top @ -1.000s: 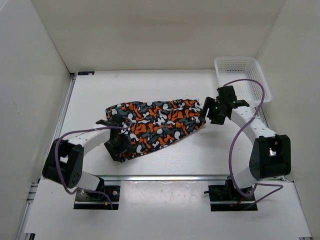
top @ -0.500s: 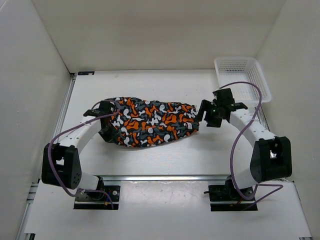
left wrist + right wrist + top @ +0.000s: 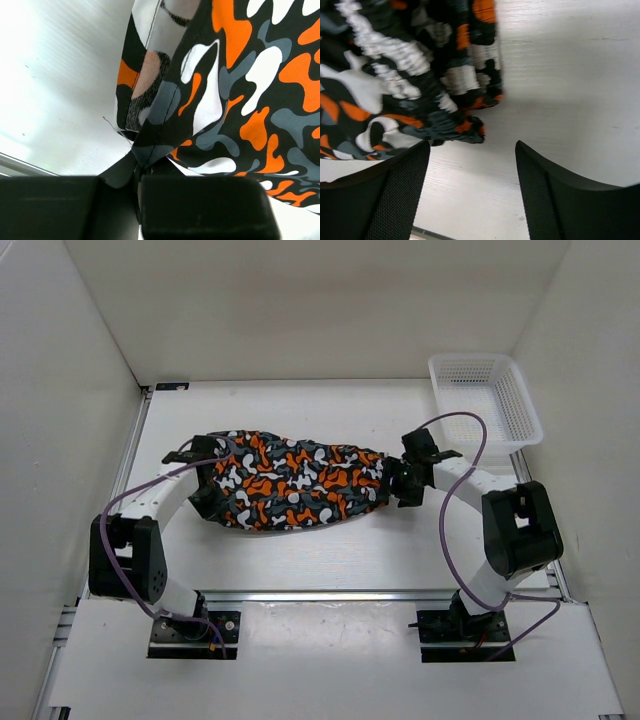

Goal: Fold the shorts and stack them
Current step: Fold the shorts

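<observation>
Camouflage shorts [image 3: 295,483] lie at centre of table [image 3: 400,540], seemingly folded once. Left gripper [image 3: 137,172] clamped on hem corner. Right gripper [image 3: 470,162] spread, holding nothing, just beside waistband. Further folding, stacking remain.

Bright, even light is cast from above; shadows are soft. The table [image 3: 50,75] is washed out in the left wrist view; the shorts [image 3: 395,75] are blurred in the right.
</observation>
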Tool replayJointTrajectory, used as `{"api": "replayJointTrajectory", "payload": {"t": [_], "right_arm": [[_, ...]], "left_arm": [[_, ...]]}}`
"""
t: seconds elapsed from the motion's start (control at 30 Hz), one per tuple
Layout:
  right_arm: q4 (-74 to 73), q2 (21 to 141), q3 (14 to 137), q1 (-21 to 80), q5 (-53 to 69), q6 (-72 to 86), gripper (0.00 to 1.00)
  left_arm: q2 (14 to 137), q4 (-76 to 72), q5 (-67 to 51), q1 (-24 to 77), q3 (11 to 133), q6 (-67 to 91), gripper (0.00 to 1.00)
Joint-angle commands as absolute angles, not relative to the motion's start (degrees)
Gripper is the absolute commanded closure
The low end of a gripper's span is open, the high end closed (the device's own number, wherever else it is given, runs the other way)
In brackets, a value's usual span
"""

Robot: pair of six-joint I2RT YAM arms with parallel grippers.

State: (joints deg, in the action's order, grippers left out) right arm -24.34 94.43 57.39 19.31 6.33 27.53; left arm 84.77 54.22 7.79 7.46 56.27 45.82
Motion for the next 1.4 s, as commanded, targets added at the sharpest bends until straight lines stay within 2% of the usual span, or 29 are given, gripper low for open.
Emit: {"api": "replayJointTrajectory", "payload": {"t": [0.0, 0.2, 0.23, 0.3, 0.33, 0.4, 0.43, 0.47, 0.7, 0.83, 1.1, 1.33, 1.37], "right_arm": [[-19.96, 93.16, 55.9, 19.42, 4.91, 28.65, 0.31], [-8.45, 95.98, 51.78, 19.42, 13.09, 31.46, 0.5], [-7.48, 95.98, 51.07, 19.42, 13.62, 32.07, 0.58], [-4.93, 95.98, 50.28, 19.95, 14.15, 32.08, 0.65], [-4.92, 95.45, 50.27, 19.95, 14.15, 31.56, 0.74], [-4.04, 95.45, 49.75, 19.95, 13.54, 30.94, 0.86], [-4.04, 95.45, 49.75, 19.95, 13.54, 30.94, 0.98], [-4.04, 95.45, 49.75, 19.95, 12.93, 30.42, 1.0], [-11.15, 85.71, 54.39, 20.48, 9.68, 27.96, 1.0], [-14.94, 86.39, 60.02, 20.48, 7.91, 26.46, 1.0], [-9.67, 86.4, 56.25, 20.48, 9.58, 28.65, 1.0], [-12.21, 90.35, 67.48, 20.48, 8.88, 28.12, 1.0], [-12.22, 92.0, 72.02, 20.48, 8.35, 27.6, 1.0]], "left_arm": [[83.76, 54.67, 9.76, 6.15, 58.36, 43.95, 0.9], [84.81, 54.67, 9.76, 5.1, 59.5, 42.8, 0.9], [84.81, 54.67, 9.76, 5.1, 59.5, 42.8, 0.9], [84.81, 54.67, 9.76, 5.1, 59.5, 42.8, 0.9], [84.81, 54.67, 9.76, 5.1, 59.5, 42.8, 0.9], [85.43, 54.67, 9.76, 5.1, 60.03, 42.28, 0.9], [85.95, 54.67, 9.76, 5.1, 60.03, 42.28, 0.9], [85.96, 54.67, 9.76, 5.1, 60.03, 42.28, 0.9], [85.35, 55.72, 9.76, 4.57, 62.04, 41.23, 0.9], [85.34, 56.34, 9.23, 4.57, 63.19, 40.69, 0.9], [85.34, 56.34, 9.23, 4.57, 63.19, 40.69, 0.9], [85.34, 56.34, 9.23, 4.57, 62.67, 40.17, 0.9], [85.34, 56.34, 9.23, 4.57, 62.67, 40.17, 0.9]]}}
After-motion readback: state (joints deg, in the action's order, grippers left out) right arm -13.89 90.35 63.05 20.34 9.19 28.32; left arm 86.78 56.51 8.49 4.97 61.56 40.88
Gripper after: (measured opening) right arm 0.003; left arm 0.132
